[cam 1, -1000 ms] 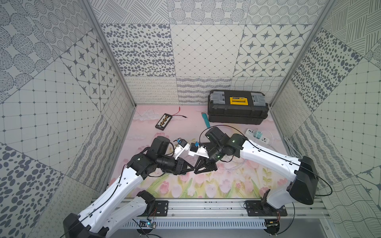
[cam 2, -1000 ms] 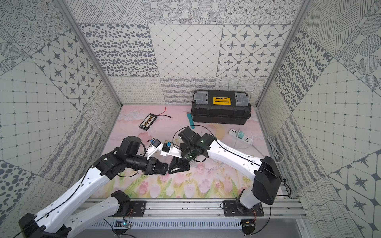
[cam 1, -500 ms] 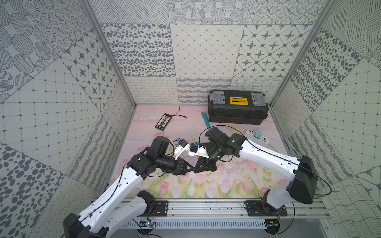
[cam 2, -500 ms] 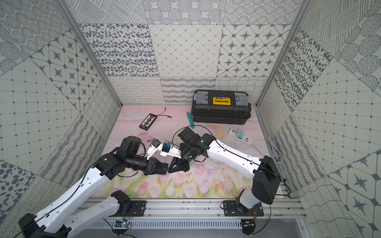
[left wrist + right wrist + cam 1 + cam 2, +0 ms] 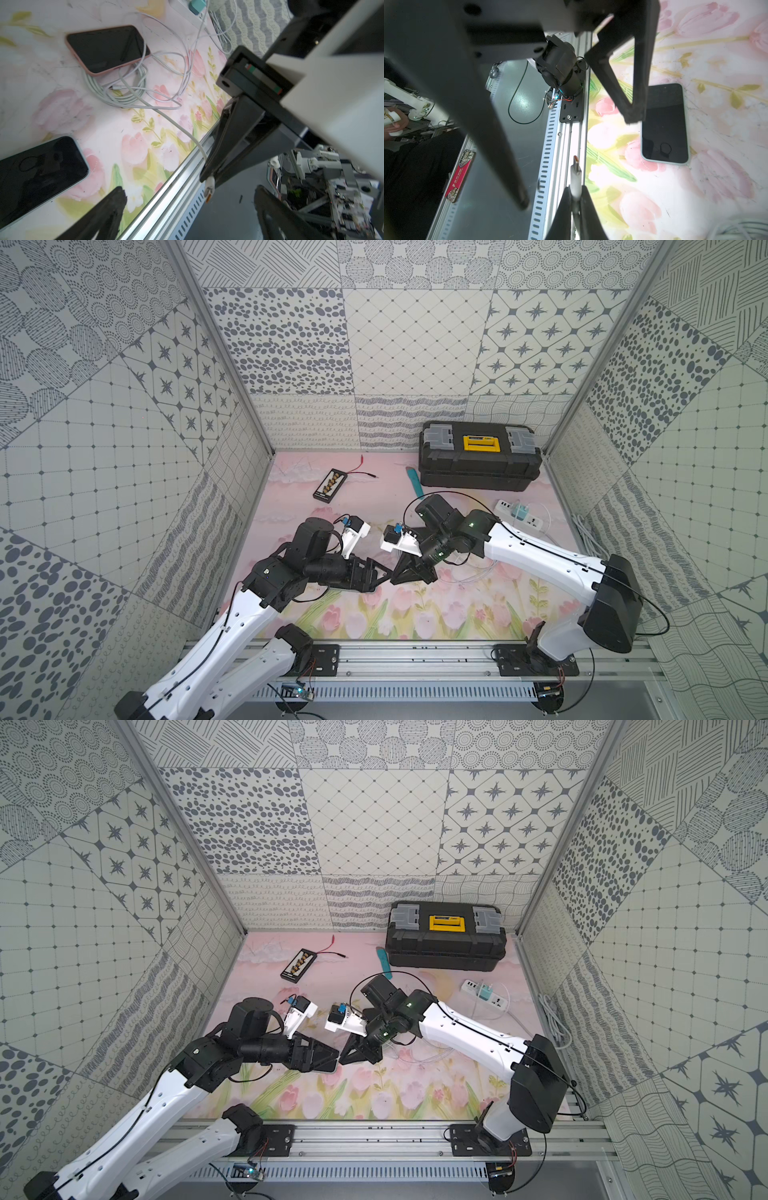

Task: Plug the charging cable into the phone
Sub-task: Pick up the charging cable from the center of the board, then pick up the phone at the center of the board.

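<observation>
My right gripper (image 5: 575, 192) is shut on the white charging cable's plug (image 5: 575, 174), whose metal tip sticks out past the fingertips. The cable (image 5: 182, 128) runs back to a loose coil (image 5: 124, 97) on the mat. My left gripper (image 5: 190, 207) stands open, its fingers (image 5: 112, 207) either side of that plug without touching it. A phone (image 5: 664, 124) in a pale mint case lies screen up on the mat just beyond the plug. A second phone (image 5: 108, 47) in a pink case rests on the coil. In both top views the two grippers (image 5: 382, 578) (image 5: 341, 1061) meet tip to tip at the front middle.
A black toolbox (image 5: 478, 464) stands at the back right, with a teal tool (image 5: 414, 481) beside it. A black battery holder with a red lead (image 5: 330, 485) lies at the back left. A white power strip (image 5: 519, 516) holds the mint charger. The metal rail (image 5: 415, 655) borders the mat's front edge.
My left gripper's jaws have opened wide. The right gripper has closed on the plug, and the left arm has drawn back a little to the left.
</observation>
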Robot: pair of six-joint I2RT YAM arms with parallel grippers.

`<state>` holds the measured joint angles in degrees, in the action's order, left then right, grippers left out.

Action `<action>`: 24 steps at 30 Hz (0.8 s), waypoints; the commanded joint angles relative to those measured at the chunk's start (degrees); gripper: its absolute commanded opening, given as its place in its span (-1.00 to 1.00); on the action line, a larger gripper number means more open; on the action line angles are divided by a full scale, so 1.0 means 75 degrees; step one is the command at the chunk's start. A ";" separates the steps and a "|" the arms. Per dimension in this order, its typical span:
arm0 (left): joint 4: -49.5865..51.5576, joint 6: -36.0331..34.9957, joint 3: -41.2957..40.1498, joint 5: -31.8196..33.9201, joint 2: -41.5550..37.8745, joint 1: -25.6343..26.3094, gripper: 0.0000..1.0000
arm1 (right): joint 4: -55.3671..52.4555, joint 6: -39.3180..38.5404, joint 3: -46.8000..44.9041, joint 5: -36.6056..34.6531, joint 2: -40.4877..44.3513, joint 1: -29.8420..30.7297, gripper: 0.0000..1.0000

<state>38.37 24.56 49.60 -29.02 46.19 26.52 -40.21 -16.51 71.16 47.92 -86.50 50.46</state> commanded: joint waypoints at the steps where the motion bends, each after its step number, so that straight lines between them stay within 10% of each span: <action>1: 0.1480 0.3862 -0.0087 0.3166 -0.0256 -0.0034 0.98 | 0.1020 0.0681 -0.0579 -0.0187 0.0570 -0.0325 -1.00; 7: 0.0827 0.6554 -0.2046 0.2230 0.0113 -0.0033 0.98 | 0.2524 0.1929 -0.1500 -0.0318 0.1103 -0.1141 -1.00; 11: 0.1649 0.7865 -0.2461 0.3327 0.0315 -0.0011 0.98 | 0.2645 0.1964 -0.1650 -0.0466 0.1221 -0.1176 -1.00; 24: 0.1929 1.0049 -0.0232 0.4589 0.4371 0.0112 0.98 | 0.3102 0.2201 -0.1916 -0.0344 0.1709 -0.1177 -1.00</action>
<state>48.93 86.30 40.38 -1.87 68.69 26.94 -20.14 -0.69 57.28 45.17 -75.99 41.50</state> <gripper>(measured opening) 0.989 0.097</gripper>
